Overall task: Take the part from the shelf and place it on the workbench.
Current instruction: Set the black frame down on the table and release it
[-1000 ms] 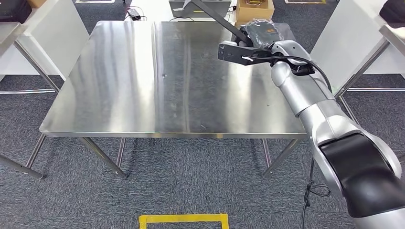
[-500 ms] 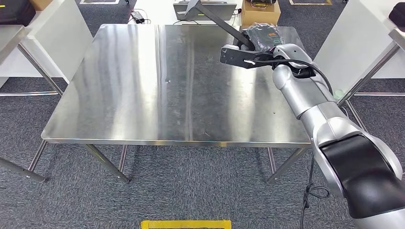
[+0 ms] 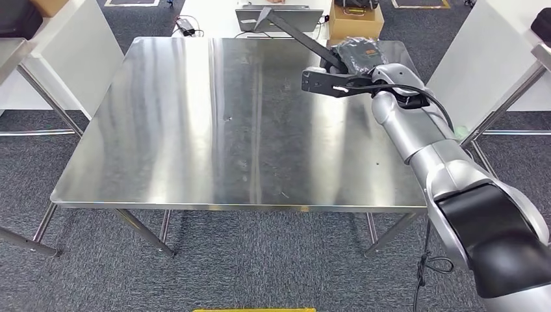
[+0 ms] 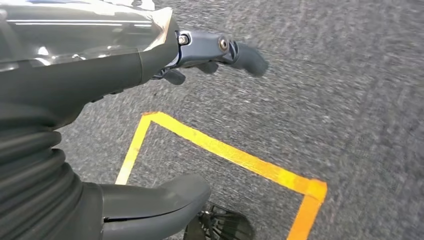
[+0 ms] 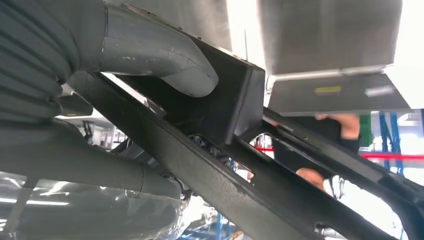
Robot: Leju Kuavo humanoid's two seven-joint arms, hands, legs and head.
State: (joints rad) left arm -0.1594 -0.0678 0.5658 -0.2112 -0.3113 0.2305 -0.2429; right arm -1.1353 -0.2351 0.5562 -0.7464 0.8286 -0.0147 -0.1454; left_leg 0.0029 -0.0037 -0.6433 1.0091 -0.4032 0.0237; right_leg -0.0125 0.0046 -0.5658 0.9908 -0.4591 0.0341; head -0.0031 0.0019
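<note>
While the right hand (image 3: 354,79) gripped the long black part (image 3: 305,39) above the far right of the steel workbench (image 3: 195,130), thumb pressed on its plate, the left hand (image 4: 200,55) hung over grey carpet, fingers loose, holding nothing.

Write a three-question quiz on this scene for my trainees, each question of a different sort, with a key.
1. True or false: the right hand holds the black part.
2. Where is the part? A) flat on the workbench B) held above it C) on the floor
3. Fill in: the left hand hangs over grey carpet marked with ______ tape.

Key: 1 true; 2 B; 3 yellow.
</note>
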